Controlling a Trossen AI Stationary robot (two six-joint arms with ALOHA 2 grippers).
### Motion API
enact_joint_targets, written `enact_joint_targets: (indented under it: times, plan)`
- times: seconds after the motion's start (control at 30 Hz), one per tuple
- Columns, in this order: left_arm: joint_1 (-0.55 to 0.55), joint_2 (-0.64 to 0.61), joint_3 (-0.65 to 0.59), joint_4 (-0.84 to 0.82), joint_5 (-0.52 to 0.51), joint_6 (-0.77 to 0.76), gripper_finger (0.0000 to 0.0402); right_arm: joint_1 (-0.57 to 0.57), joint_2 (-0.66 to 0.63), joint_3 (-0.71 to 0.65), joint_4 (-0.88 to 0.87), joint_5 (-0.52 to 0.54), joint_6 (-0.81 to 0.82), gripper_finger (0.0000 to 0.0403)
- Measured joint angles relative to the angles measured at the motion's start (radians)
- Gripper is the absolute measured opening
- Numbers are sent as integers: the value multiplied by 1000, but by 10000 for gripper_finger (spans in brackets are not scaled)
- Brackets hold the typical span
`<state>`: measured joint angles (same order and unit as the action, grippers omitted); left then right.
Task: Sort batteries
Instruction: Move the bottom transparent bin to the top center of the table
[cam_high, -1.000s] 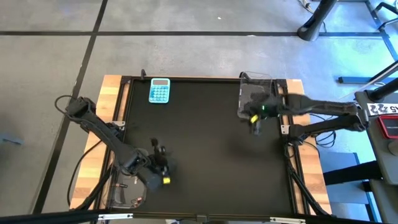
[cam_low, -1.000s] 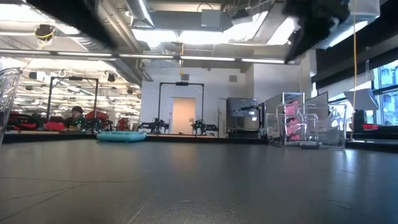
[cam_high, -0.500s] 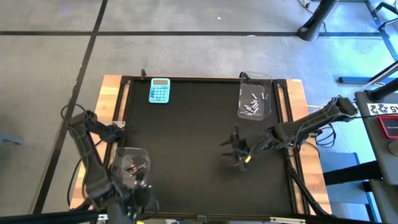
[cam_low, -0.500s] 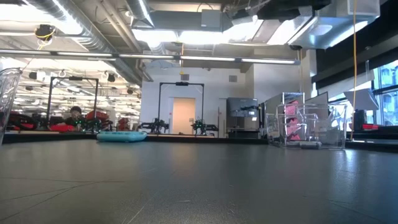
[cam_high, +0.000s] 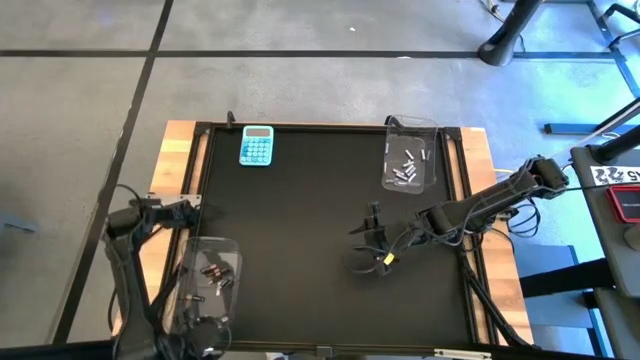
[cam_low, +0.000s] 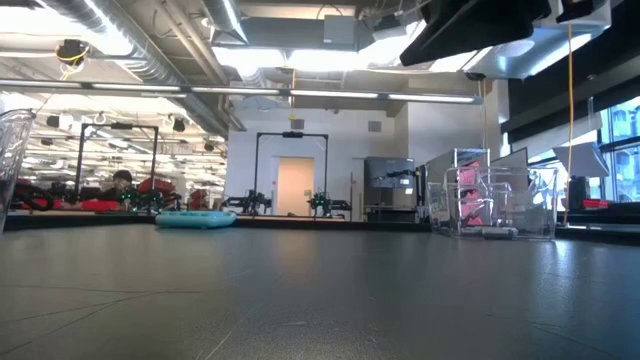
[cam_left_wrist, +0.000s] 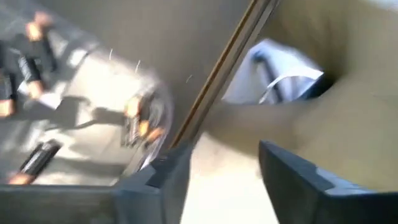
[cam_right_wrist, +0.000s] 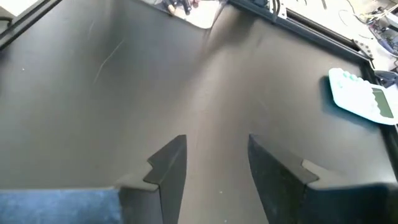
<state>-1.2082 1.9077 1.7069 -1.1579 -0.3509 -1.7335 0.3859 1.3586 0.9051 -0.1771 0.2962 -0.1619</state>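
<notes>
Over the bare middle-right of the mat (cam_high: 300, 230), the right gripper (cam_high: 368, 245) hangs with its fingers (cam_right_wrist: 168, 163) apart and nothing between them; only dark mat shows in the gap. Its arm reaches in from the table's right edge. Beyond it, at the right of the far edge, stands a clear bin (cam_high: 409, 155) holding the silvery batteries (cam_high: 405, 170), well apart from that gripper. The calculator (cam_high: 256, 146) lies at the far edge, left of centre.

The left gripper (cam_left_wrist: 217, 180) is at the table's near-left corner, out past the mat's frame, with its fingers spread and empty. Just beside it is a second clear bin (cam_high: 206, 283) containing the dark batteries (cam_high: 212, 272), which show orange-red ends in the left wrist view. No battery lies loose on the mat.
</notes>
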Motion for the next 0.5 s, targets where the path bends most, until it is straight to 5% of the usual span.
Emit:
enact_joint_targets:
  times: [0.27, 0.5]
  plan:
    - [1, 65, -2, -194, 139, 84, 235, 0, 0, 0, -3, 0, 4, 172]
    - [5, 73, -17, -195, 142, 202, 179, 0, 0, 0, -4, -1, 24, 172]
